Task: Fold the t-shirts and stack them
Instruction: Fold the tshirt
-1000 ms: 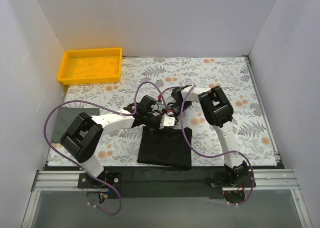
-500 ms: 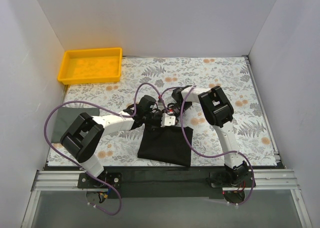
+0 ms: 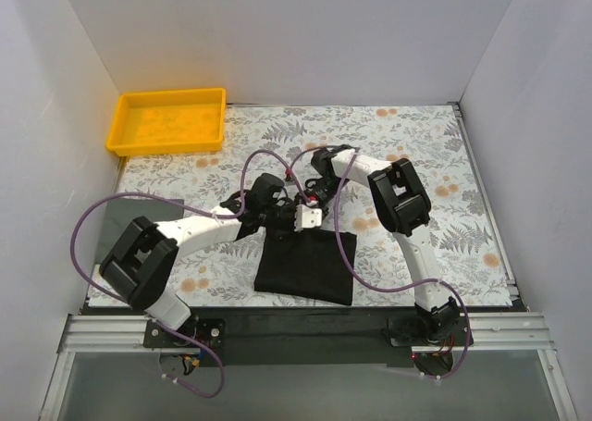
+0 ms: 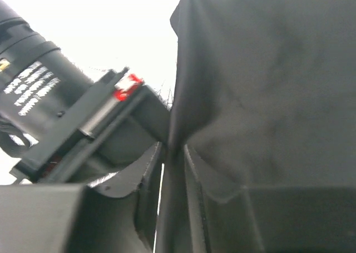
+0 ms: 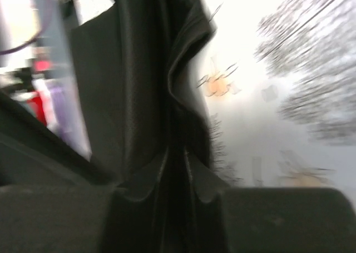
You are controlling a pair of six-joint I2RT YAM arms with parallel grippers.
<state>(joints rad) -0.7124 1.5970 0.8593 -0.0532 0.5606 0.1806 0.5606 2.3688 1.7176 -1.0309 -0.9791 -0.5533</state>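
Note:
A black t-shirt [image 3: 305,271], folded to a rectangle, lies near the table's front edge at the middle. Both grippers meet at its far edge. My left gripper [image 3: 294,220] [image 4: 173,151] has a fold of the t-shirt [image 4: 267,86] standing between its fingers. The jaws are slightly open, with a thin slit of light between the left finger and the cloth. My right gripper [image 3: 317,210] [image 5: 175,154] is shut on a bunched edge of the t-shirt [image 5: 142,69], and the cloth fills its narrow gap.
A yellow tray [image 3: 167,121] stands at the back left corner. White walls close in the table [image 3: 416,143], which has a floral cover, on three sides. Purple cables loop over both arms near the shirt.
Both grippers have shifted a little toward the far side with the shirt's far edge. The left arm's elbow has swung left and nearer. The left jaws have parted slightly.

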